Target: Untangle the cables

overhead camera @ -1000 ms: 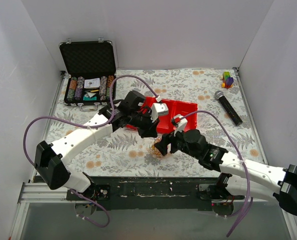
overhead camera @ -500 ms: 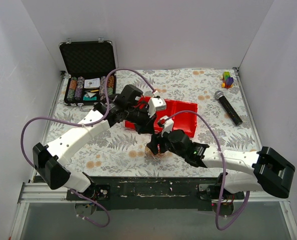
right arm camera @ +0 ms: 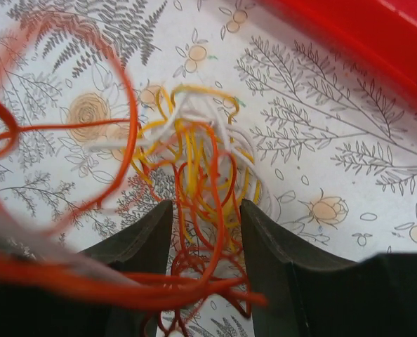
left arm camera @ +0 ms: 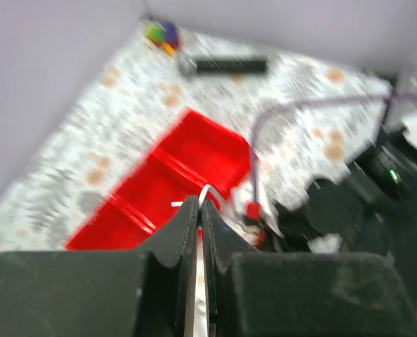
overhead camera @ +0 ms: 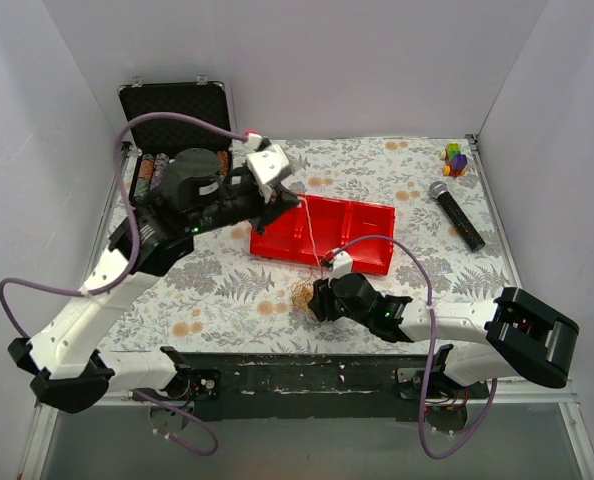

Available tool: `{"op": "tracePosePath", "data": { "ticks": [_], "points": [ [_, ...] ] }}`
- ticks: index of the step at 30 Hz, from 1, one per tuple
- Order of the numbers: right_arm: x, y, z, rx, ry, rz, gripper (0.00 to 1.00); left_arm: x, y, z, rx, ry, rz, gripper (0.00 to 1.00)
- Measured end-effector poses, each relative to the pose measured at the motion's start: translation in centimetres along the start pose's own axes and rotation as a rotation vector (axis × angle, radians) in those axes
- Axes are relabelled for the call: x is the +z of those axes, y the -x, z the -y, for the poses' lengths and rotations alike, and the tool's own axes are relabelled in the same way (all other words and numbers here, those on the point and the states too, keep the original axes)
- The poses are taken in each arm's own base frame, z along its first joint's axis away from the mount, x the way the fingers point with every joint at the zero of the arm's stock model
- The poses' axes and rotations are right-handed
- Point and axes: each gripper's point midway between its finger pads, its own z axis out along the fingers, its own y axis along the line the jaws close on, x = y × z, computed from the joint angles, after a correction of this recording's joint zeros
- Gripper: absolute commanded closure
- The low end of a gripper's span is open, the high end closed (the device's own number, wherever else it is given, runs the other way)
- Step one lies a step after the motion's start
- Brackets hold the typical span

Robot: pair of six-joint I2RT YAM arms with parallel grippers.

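The left hand [left arm camera: 198,205] is pinched fully closed on a white strand [left arm camera: 206,191] and is raised above the red tray [overhead camera: 362,225]. The strand runs down toward 5 o'clock to the clump of cables [right arm camera: 194,151], which lies on the surface [overhead camera: 397,180] just off the tray's 6 o'clock edge. The right hand [right arm camera: 203,208] sits low over that clump, jaws part-way apart with red and orange loops between them and nothing gripped yet. To do this well, I judge the right hand should pin the bulk of the clump rather than the white strand, while the left draws away slowly so that a snag shows before it tightens. The surface is a fern-and-flower print between plain white walls, with an open case [overhead camera: 175,115] at 10 o'clock, a microphone [overhead camera: 455,214] at 2 o'clock and coloured blocks [overhead camera: 456,158] at 1 o'clock.
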Motion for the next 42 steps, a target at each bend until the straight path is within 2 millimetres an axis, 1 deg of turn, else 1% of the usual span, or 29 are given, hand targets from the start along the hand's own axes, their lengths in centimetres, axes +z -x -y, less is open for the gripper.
{"op": "tracePosePath", "data": {
  "ticks": [2,4,7,10,13,16,18,20,22,23,25,28,32,34,37,40,41,42],
  "points": [
    [0.0,-0.8,0.3,0.008,-0.01,-0.015,0.49,-1.6,2.7,-1.6,0.033,0.11,0.1,1.0],
    [-0.1,-1.6,0.7,0.016,-0.02,-0.032,0.48,-3.7,5.9,-3.5,0.065,0.243,0.213,1.0],
    [-0.2,-2.1,1.0,0.031,-0.03,-0.041,0.48,-6.5,9.5,-5.8,0.092,0.4,0.338,0.98],
    [-0.2,-2.4,1.0,0.042,-0.031,-0.041,0.48,-9.1,12.6,-7.9,0.109,0.551,0.444,0.96],
    [-0.3,-2.7,1.2,0.055,-0.037,-0.044,0.48,-11.4,14.7,-9.5,0.119,0.671,0.517,0.92],
    [-0.3,-3.0,1.5,0.071,-0.051,-0.041,0.48,-14.1,17.0,-10.5,0.131,0.777,0.601,0.88],
    [-0.3,-3.0,1.6,0.078,-0.054,-0.039,0.48,-16.1,18.7,-10.8,0.14,0.83,0.663,0.85],
    [-0.3,-3.1,1.6,0.084,-0.054,-0.035,0.48,-17.8,20.1,-10.6,0.15,0.847,0.711,0.83],
    [-0.5,-3.1,1.6,0.09,-0.054,-0.033,0.46,-18.9,21.0,-10.0,0.16,0.83,0.742,0.8],
    [-0.7,-3.1,1.7,0.09,-0.056,-0.035,0.45,-19.1,21.1,-9.5,0.169,0.808,0.745,0.79],
    [-1.1,-3.1,1.8,0.085,-0.062,-0.041,0.43,-18.7,20.8,-8.5,0.186,0.749,0.728,0.78],
    [-2.2,-2.4,1.9,0.068,-0.062,-0.029,0.37,-17.1,19.3,-6.8,0.209,0.631,0.677,0.76],
    [-4.0,-0.2,1.4,0.037,-0.028,0.032,0.23,-13.8,15.8,-4.7,0.221,0.472,0.575,0.76],
    [-5.0,1.4,0.9,0.017,-0.001,0.074,0.2,-12.1,13.9,-4.0,0.216,0.41,0.522,0.76],
    [-6.4,3.8,-0.2,-0.01,0.052,0.141,0.18,-9.3,10.7,-3.5,0.201,0.341,0.435,0.76],
    [-7.7,6.1,-1.5,-0.038,0.102,0.199,0.18,-7.0,7.8,-3.3,0.185,0.299,0.35,0.77],
    [-8.1,6.9,-1.9,-0.048,0.118,0.215,0.18,-6.4,7.0,-3.3,0.178,0.288,0.328,0.76],
    [-8.3,7.6,-2.3,-0.057,0.13,0.226,0.18,-5.9,6.5,-3.3,0.174,0.28,0.312,0.73]
  ]
}}
